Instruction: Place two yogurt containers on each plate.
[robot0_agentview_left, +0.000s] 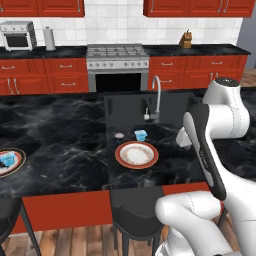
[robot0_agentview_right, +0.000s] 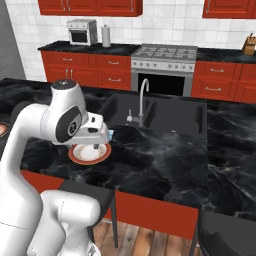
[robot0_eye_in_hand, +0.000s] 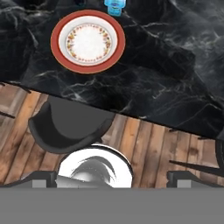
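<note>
I've got the black marble counter (robot0_agentview_left: 65, 140) in front of me. One red-rimmed plate (robot0_agentview_left: 136, 154) sits near its front edge, bare. Just behind it a light blue yogurt tub (robot0_agentview_left: 141, 135) and a small pale tub (robot0_agentview_left: 119, 135) stand on the marble. Far left, a second plate (robot0_agentview_left: 15, 159) carries a blue tub (robot0_agentview_left: 7, 159).

Evenly lit, rendered kitchen under soft, diffuse light with no harsh glare. Faint sheen on the black marble counter (robot0_agentview_left: 65, 145); dim shadow beneath its overhang onto the stool (robot0_eye_in_hand: 70, 129). Coarse, slightly soft resolution throughout, no edge distortion.
</note>
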